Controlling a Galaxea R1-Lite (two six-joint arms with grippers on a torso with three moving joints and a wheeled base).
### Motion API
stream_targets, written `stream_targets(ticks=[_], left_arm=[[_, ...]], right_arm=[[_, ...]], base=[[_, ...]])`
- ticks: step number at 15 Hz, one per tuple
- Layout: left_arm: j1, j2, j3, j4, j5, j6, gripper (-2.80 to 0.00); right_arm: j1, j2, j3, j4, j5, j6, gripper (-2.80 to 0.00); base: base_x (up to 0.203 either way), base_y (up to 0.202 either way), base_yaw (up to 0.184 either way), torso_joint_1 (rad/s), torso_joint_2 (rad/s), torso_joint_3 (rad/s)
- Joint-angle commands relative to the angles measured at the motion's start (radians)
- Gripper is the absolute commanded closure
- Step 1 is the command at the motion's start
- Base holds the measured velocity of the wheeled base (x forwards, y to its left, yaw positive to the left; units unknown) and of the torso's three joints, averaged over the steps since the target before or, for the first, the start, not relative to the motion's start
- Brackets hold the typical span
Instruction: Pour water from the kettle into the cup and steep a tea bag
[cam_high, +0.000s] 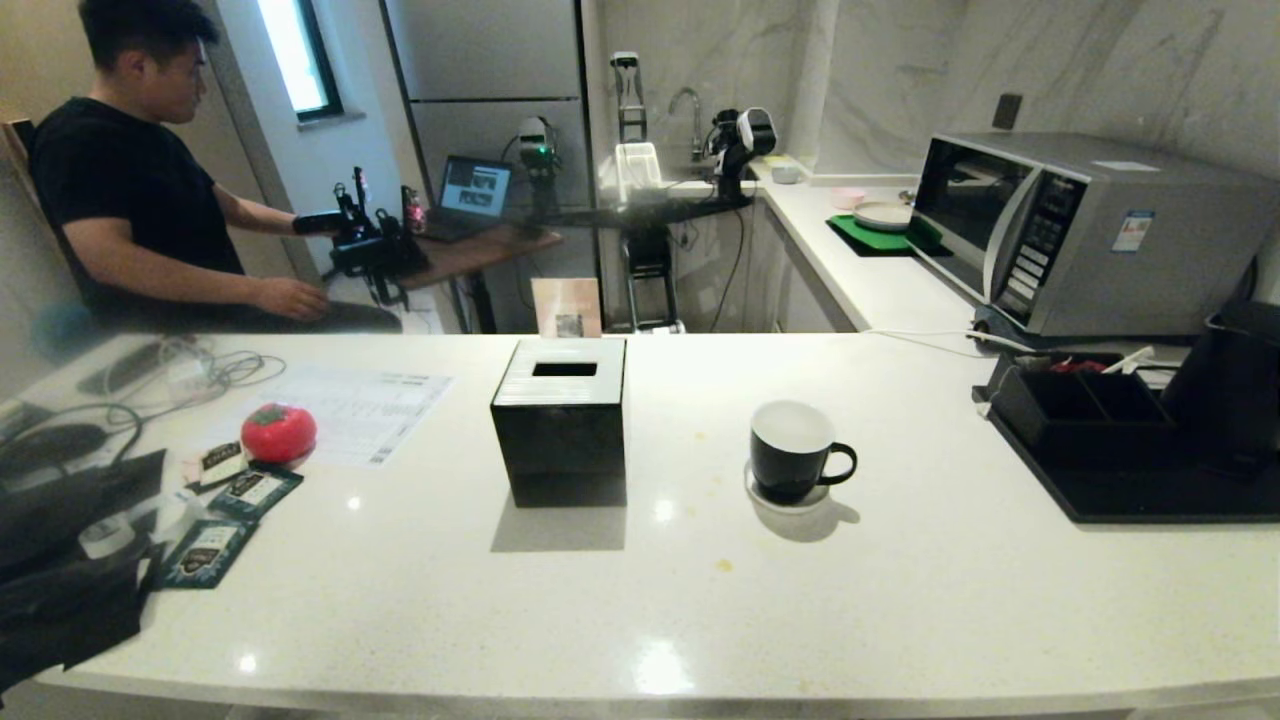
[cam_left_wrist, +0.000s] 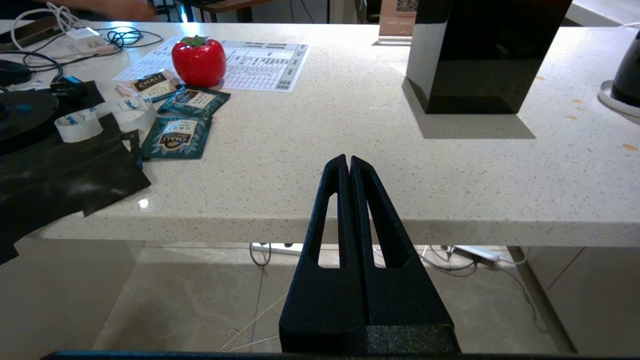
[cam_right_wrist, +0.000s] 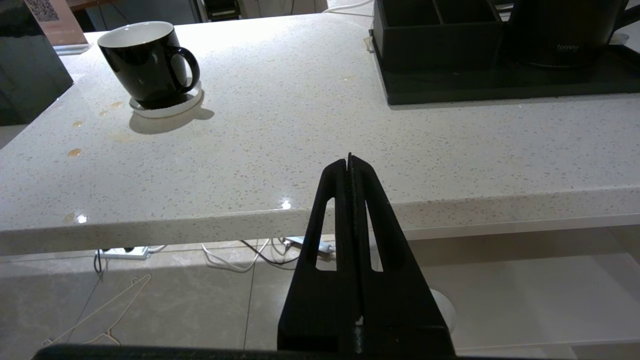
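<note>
The cup (cam_high: 795, 450), a glossy black mug with a white inside, stands empty on a white coaster near the middle of the pale counter; its handle points right. It also shows in the right wrist view as the cup (cam_right_wrist: 145, 60). The matte black kettle (cam_high: 1235, 385) stands on a black tray (cam_high: 1150, 495) at the far right, cut off by the picture's edge, and appears as the kettle (cam_right_wrist: 560, 30). The tea bag lies at the left end of the counter. My left gripper (cam_left_wrist: 348, 159) and right gripper (cam_right_wrist: 349, 159) hang shut and empty before the counter's near edge, outside the head view.
A black square box with a slotted top (cam_high: 560, 420) stands left of the cup. Teal sachets (cam_high: 255, 490), a red tomato-shaped thing (cam_high: 278, 432), cables and black cloth crowd the left end. A black organiser (cam_high: 1085, 405) shares the tray. A microwave (cam_high: 1080, 230) stands behind; a person (cam_high: 130, 200) sits far left.
</note>
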Motion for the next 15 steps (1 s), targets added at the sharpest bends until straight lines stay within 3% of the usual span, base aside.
stream_targets(ticks=[1, 15], left_arm=[[0.0, 0.001, 0.0, 0.0, 0.0, -0.001, 0.0], [0.0, 0.001, 0.0, 0.0, 0.0, 0.001, 0.0]], right_arm=[[0.0, 0.001, 0.0, 0.0, -0.002, 0.0, 0.0], [0.0, 0.0, 0.0, 0.0, -0.001, 0.001, 0.0]], base=[[0.0, 0.0, 0.0, 0.0, 0.0, 0.0], [0.0, 0.0, 0.0, 0.0, 0.0, 0.0]])
